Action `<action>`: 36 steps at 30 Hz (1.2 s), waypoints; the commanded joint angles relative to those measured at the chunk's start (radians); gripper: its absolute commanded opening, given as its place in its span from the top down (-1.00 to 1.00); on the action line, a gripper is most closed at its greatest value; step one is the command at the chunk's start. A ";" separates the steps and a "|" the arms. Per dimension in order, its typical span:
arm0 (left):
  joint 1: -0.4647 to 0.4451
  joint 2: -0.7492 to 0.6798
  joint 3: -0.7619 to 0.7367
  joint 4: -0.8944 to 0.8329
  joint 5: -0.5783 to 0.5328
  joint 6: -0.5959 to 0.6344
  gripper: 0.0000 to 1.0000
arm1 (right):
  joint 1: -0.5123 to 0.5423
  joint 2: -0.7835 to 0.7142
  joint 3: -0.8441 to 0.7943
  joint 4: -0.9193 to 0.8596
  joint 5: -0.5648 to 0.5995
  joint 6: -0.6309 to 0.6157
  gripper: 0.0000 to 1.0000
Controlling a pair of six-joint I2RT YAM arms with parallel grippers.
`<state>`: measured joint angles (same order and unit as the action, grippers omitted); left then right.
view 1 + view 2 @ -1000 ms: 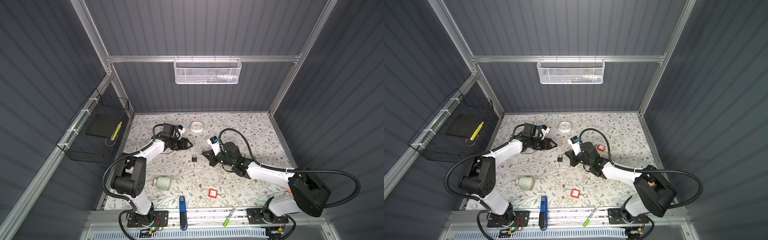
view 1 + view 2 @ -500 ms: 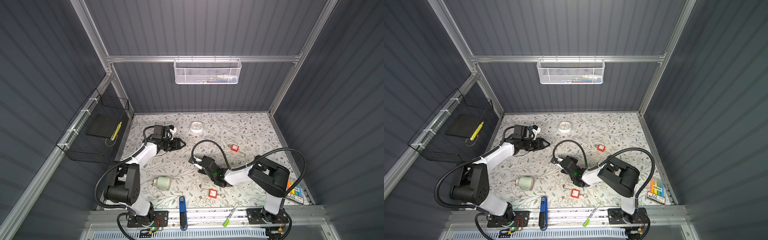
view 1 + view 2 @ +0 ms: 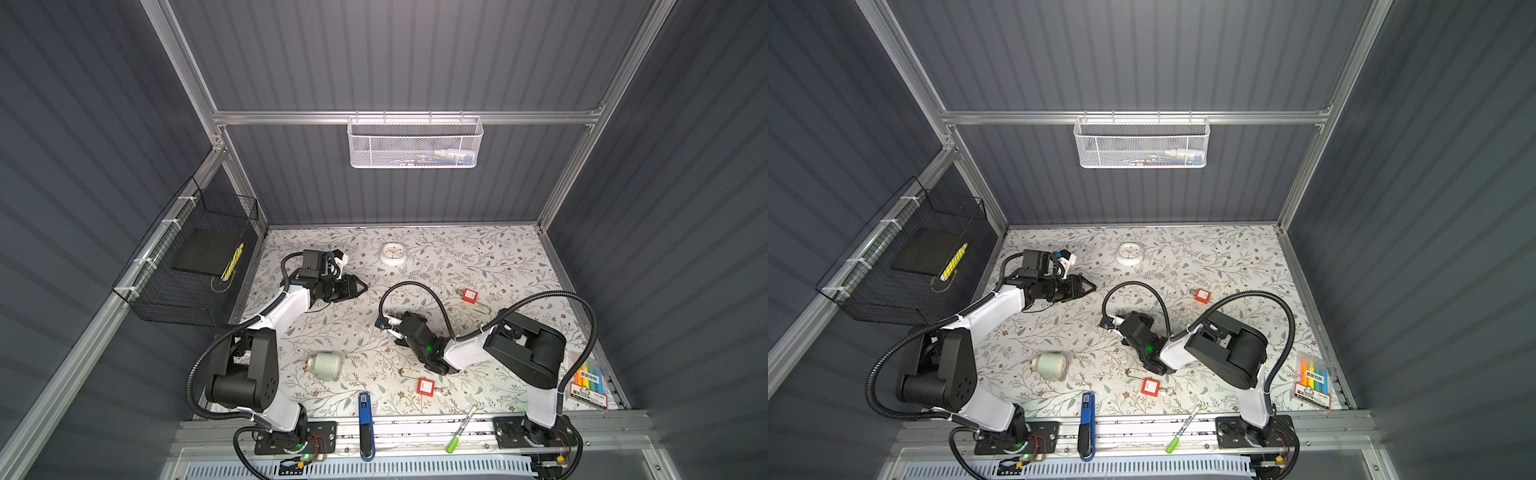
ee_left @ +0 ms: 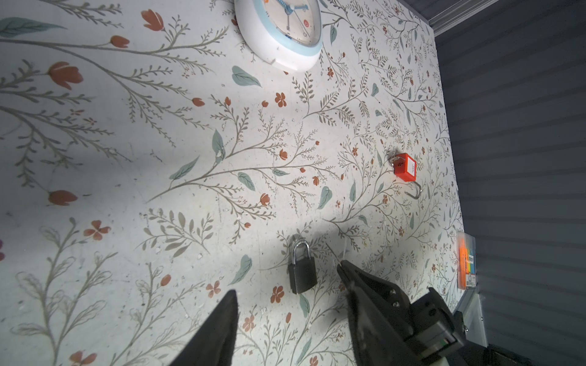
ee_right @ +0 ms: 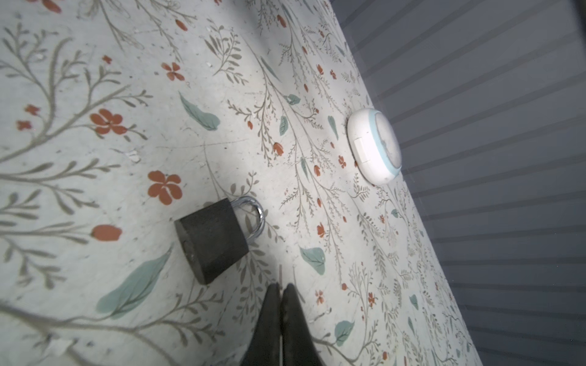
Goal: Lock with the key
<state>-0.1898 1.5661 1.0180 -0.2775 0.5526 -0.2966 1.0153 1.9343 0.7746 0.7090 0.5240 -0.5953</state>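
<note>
Black padlock [image 4: 302,272], shackle [image 4: 300,250] seemingly closed, plain only in wrist views; left gripper [image 4: 287,279] parted, right gripper [image 5: 281,286] clenched empty.

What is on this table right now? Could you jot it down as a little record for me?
surface: flowered table
black padlock: lying flat, shackle looks closed, touched by nothing
left fingers: open, empty, aimed at the black padlock
right fingers: shut, tips just short of the black padlock, nothing visibly held
far red padlock: shackle swung open
near red padlock: by the front edge
clock: white, near the back wall
key: none clearly visible
</note>
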 commanded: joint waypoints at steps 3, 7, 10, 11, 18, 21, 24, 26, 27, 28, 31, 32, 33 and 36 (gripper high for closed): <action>0.004 -0.012 -0.012 -0.021 0.021 0.004 -0.15 | 0.003 0.007 0.026 -0.092 -0.019 0.078 1.00; 0.004 -0.018 -0.017 -0.025 0.020 0.006 -0.15 | 0.003 0.015 0.034 -0.097 -0.006 0.086 0.80; 0.004 -0.023 -0.023 -0.025 0.019 0.004 -0.15 | 0.003 0.002 0.037 -0.120 -0.010 0.096 0.20; 0.004 -0.024 -0.024 -0.026 0.019 0.004 -0.15 | 0.002 -0.005 0.036 -0.129 -0.011 0.101 0.13; 0.005 -0.041 -0.036 -0.032 0.015 0.006 -0.15 | -0.026 -0.180 0.025 -0.287 -0.103 0.243 -0.30; 0.005 -0.038 -0.038 -0.027 0.019 0.003 -0.15 | -0.092 -0.260 0.066 -0.475 -0.281 0.403 -0.37; 0.006 -0.041 -0.041 -0.015 0.023 -0.005 -0.15 | -0.136 -0.288 0.081 -0.570 -0.424 0.478 -0.43; 0.006 -0.041 -0.042 -0.011 0.025 -0.009 -0.15 | -0.148 -0.279 0.097 -0.630 -0.475 0.478 -0.48; 0.005 -0.041 -0.043 -0.011 0.025 -0.012 -0.15 | -0.156 -0.269 0.111 -0.660 -0.489 0.481 -0.50; 0.006 -0.039 -0.041 -0.012 0.028 -0.012 -0.15 | -0.166 -0.257 0.129 -0.694 -0.506 0.493 -0.51; 0.005 -0.038 -0.039 -0.018 0.031 -0.009 -0.15 | -0.211 -0.226 0.190 -0.786 -0.585 0.555 -0.45; 0.006 -0.039 -0.040 -0.019 0.031 -0.012 -0.15 | -0.223 -0.222 0.204 -0.802 -0.612 0.578 -0.41; 0.006 -0.041 -0.040 -0.020 0.032 -0.013 -0.15 | -0.236 -0.221 0.215 -0.813 -0.644 0.605 -0.38; 0.006 -0.041 -0.035 -0.034 0.054 -0.015 -0.15 | -0.258 -0.240 0.230 -0.858 -0.720 0.678 -0.33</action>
<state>-0.1898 1.5501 0.9859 -0.2821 0.5697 -0.3008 0.7742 1.7138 0.9745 -0.0429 -0.0772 -0.0174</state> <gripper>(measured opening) 0.573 0.669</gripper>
